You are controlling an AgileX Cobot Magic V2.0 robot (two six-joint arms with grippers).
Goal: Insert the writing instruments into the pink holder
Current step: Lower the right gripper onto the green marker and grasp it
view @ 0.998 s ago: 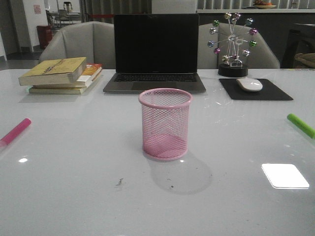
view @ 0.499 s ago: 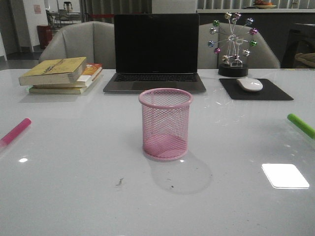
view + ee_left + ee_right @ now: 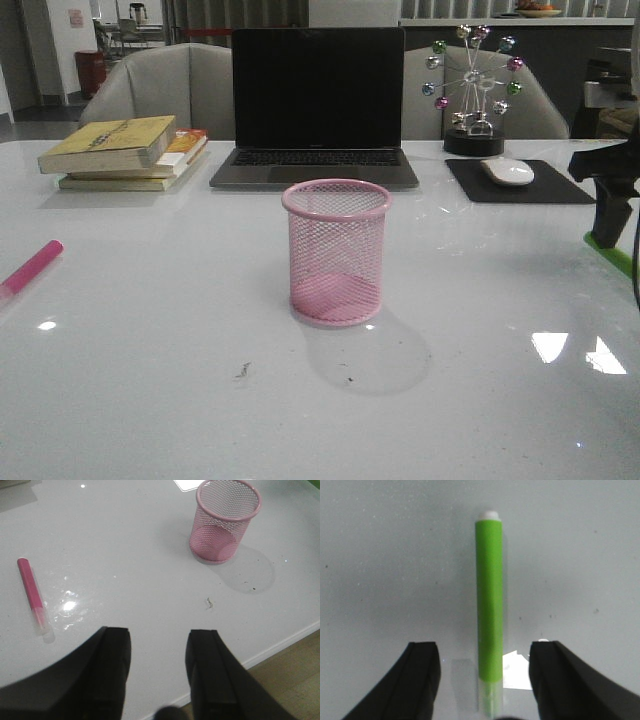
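The pink mesh holder stands upright and empty at the table's middle, also in the left wrist view. The pink pen lies flat near the left edge, apart from my left gripper, which hangs open over bare table with nothing between its fingers. The lime green pen lies flat at the right edge. My right gripper is open above it, one finger on either side, not touching. In the front view, only that gripper's dark body shows.
A laptop stands behind the holder, a stack of books at the back left, a mouse on a black pad and a ball ornament at the back right. The table's near edge is close to my left gripper.
My right arm has come into the front view from the right and now stands over the green pen. The holder and both pens have not moved.
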